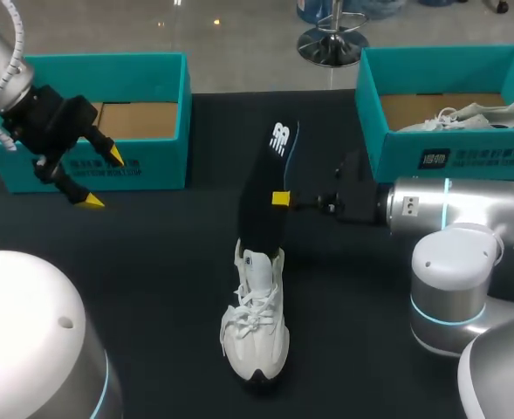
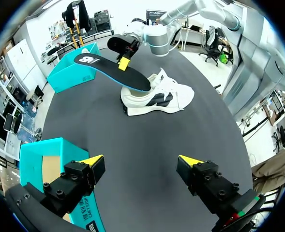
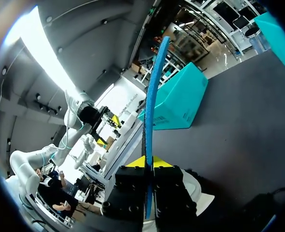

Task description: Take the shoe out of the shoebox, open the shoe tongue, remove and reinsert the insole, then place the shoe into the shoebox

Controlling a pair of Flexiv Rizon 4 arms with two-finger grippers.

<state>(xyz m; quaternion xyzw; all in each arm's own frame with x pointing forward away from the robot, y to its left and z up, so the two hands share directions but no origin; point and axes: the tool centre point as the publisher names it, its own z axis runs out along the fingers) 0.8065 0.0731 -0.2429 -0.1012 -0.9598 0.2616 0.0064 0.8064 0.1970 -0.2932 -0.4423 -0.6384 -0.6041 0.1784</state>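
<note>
One white shoe (image 1: 257, 319) stands upright on the table (image 1: 152, 262), midway between its side edges and nearer the near edge, toe toward that edge, laces slack and mouth open. The insole (image 1: 265, 192), black on top with a blue rim and a white logo at its raised end, has its lower end in the shoe's mouth; the rest slants up toward the far edge. The right gripper (image 1: 280, 199) pinches it flat between both fingers about midway along. That grip probably keeps the soft piece straight enough to slide along the shoe's length, though the views do not show whether it is going out or in. The left gripper (image 1: 104, 179) hangs spread wide and empty by the left box (image 1: 143, 166) at the far left corner, seemingly parked out of the way. The right box (image 1: 466, 157) at the far right corner holds a second shoe (image 1: 466, 118).
</note>
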